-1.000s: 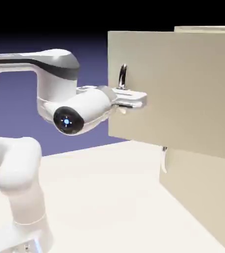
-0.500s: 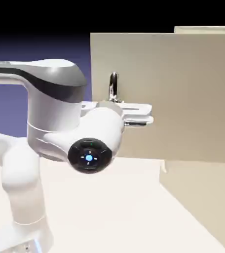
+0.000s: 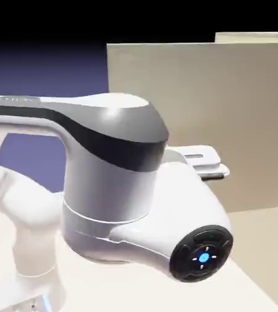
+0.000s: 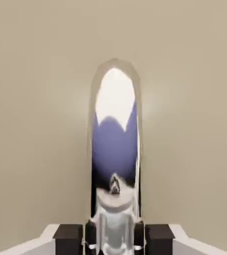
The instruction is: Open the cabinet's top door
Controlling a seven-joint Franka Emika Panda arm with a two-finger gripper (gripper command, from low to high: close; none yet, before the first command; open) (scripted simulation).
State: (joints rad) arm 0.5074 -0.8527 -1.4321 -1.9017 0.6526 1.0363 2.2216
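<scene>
In the exterior view, the big white and grey arm (image 3: 105,183) fills the left and the middle. A round black cap with a small blue light (image 3: 201,255) sits on its near end. Behind the arm, the top door (image 3: 227,116) is swung wide out from the cabinet (image 3: 257,36) and shows as a broad flat beige panel. The fingers (image 3: 211,164) reach to the right, up against the door's face. The arm hides the handle here. Below, a bit of the pale worktop (image 3: 166,295) shows. The cabinet stands at its right edge.

In the hand view, the beige door (image 4: 36,99) fills nearly everything. The long shiny silver handle (image 4: 114,149) runs up the middle. The two dark fingers (image 4: 114,238) sit at the bottom, squeezed tight on either side of the handle.
</scene>
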